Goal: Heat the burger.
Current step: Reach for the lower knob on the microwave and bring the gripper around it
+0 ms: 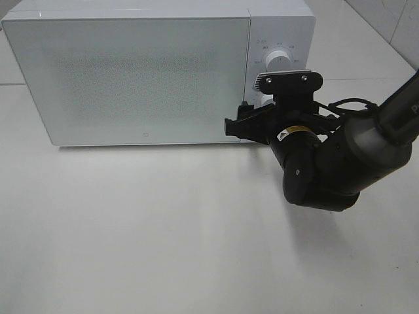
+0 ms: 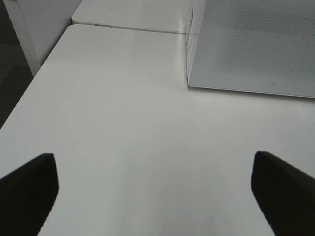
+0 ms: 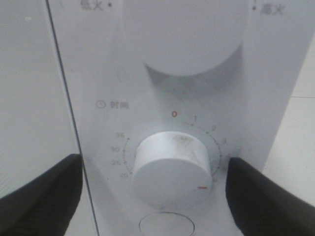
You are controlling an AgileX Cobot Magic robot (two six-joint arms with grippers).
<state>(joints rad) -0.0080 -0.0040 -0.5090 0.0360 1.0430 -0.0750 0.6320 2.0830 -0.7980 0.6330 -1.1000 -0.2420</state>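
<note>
The burger is seen in none of the views. The frosted door (image 1: 131, 78) of the white microwave (image 1: 281, 26) is shut, and nothing can be made out through it, so the burger is judged, not seen, to be inside. The right gripper (image 3: 153, 167) is held up to the control panel, its jaws released and spread to either side of the timer knob (image 3: 170, 167), with a gap on each flank. The knob's red mark (image 3: 201, 187) is pointed away from the red zero (image 3: 173, 114), down the numbered side of the scale, so a heating time appears to be dialled in. The larger power knob (image 3: 182, 34) is seen above it, and a round button (image 3: 166, 223) is partly seen below. The left gripper (image 2: 153, 162) is held well above the white tabletop (image 1: 163, 229), away from the microwave's left corner, jaws released wide with nothing between them. Loading and closing are judged done. Whether the oven is running cannot be told, and the heating itself is left to be run.
</note>
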